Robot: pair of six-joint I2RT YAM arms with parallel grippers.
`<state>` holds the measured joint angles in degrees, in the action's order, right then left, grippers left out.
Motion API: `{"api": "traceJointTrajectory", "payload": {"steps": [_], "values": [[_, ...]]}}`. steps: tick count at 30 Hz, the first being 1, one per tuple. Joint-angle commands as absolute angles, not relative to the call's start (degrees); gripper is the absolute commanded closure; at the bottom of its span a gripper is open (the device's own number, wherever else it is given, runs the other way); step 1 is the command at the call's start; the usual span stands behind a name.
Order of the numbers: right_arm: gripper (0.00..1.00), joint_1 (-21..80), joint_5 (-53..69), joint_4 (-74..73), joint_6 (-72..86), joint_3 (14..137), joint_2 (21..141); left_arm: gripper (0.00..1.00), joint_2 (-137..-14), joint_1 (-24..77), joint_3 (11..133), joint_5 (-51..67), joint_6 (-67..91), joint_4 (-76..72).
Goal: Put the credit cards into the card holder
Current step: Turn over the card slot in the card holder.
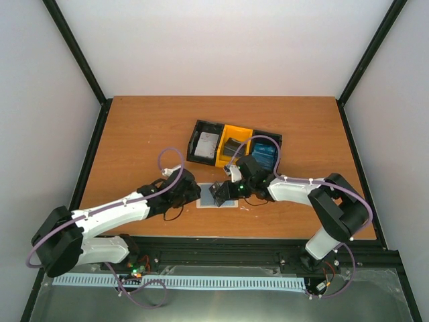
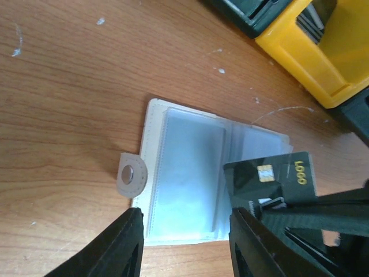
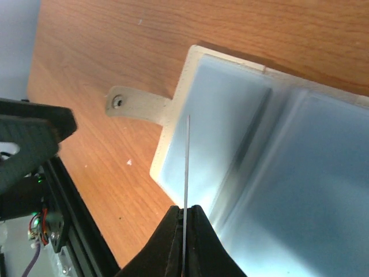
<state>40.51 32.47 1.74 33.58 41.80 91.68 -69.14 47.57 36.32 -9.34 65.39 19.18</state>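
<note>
- Lying open and flat on the counter [image 1: 134, 134], the card holder [image 2: 184, 173] sits close to the near edge, about midway along it, with its clear sleeves facing up.
- Its round snap tab [image 2: 132, 175] sticks out from the outer side of one leaf and rests flat on the wood.
- The right gripper [image 3: 185, 210] is clenched on a dark credit card [image 2: 282, 176], pinching it by one end. The card's face shows a gold chip and the gold word "LOGO".
- In the right wrist view that card appears edge-on as a thin line, held steeply above the open holder. Whether its free end touches a sleeve I cannot tell.
- The left gripper [image 2: 187, 212] is released, its fingers spread apart and clasping nothing. They straddle the end of the tab-side leaf, and I cannot tell whether they press on it.
- Both grippers stand just beside each other over the holder, the left one at its tab side.
- A three-compartment tray [image 1: 239, 129] lies farther back, near the middle of the counter, and is turned slightly askew.
- Its left black compartment holds a grey-white card [image 1: 206, 144]. The yellow middle compartment holds another dark card [image 1: 234, 146], and the right black compartment holds a blue card [image 1: 264, 153].
</note>
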Motion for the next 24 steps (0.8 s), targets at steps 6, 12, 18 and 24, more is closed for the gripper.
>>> {"api": "traceJointTrajectory", "payload": {"steps": [6,12,18,24], "values": [[0.97,41.16,19.27,0.79,37.09,40.86,87.66,0.55,-67.61,45.01,32.7,-3.47,62.94,10.37],[0.97,41.22,18.77,6.66,43.55,38.4,88.75,0.49,-72.64,43.54,33.26,1.73,59.95,6.39],[0.97,42.75,15.47,11.16,48.72,37.42,89.9,0.46,-77.72,43.41,35.76,0.48,58.89,10.28],[0.97,42.96,12.65,13.72,49.45,34.91,88.35,0.45,-75.68,43.26,31.83,6.19,53.2,-0.84]]}}
